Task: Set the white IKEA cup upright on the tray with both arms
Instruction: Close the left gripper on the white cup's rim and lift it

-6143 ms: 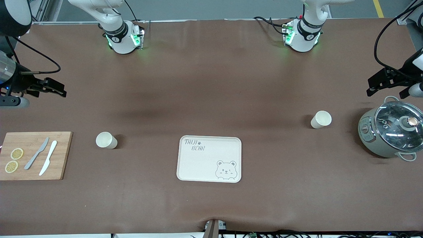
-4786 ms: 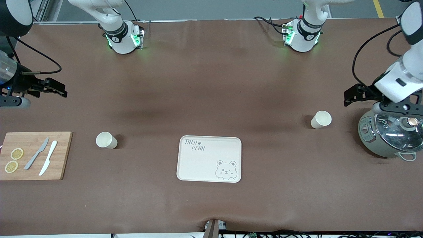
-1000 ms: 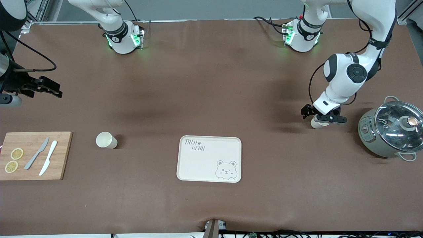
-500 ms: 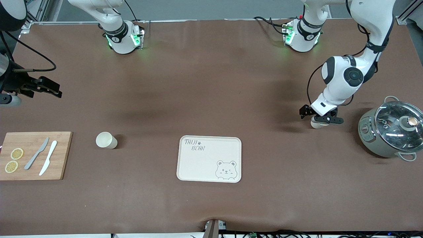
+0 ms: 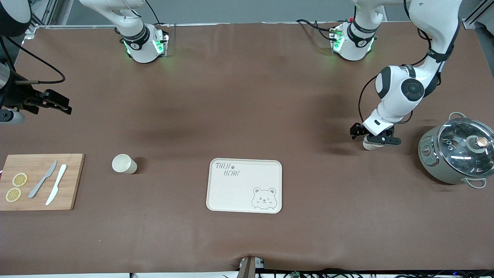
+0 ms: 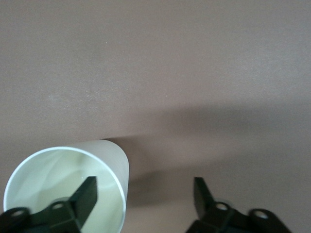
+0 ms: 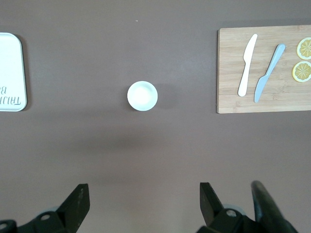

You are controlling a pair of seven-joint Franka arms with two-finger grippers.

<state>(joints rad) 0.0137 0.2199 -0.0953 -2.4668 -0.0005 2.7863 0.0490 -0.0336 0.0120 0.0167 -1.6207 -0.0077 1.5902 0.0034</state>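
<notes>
Cup, white (image 6: 68, 179): upright on table at left arm's end, rim straddled by left gripper (image 6: 143, 194) | jaws apart: one finger (image 6: 86, 194) inside cup, the other outside, wall not yet pinched | right gripper (image 7: 143, 204): wide open, empty, waiting above bare table | tray (image 5: 231, 189): well apart, bare

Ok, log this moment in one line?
left end effector: one finger inside cup by pot, wall not yet gripped | right end effector: open, waiting above table | tray: bare

pot (image 5: 457, 154) beside cup (image 5: 369, 145), tray (image 5: 216, 200) unobstructed
</notes>
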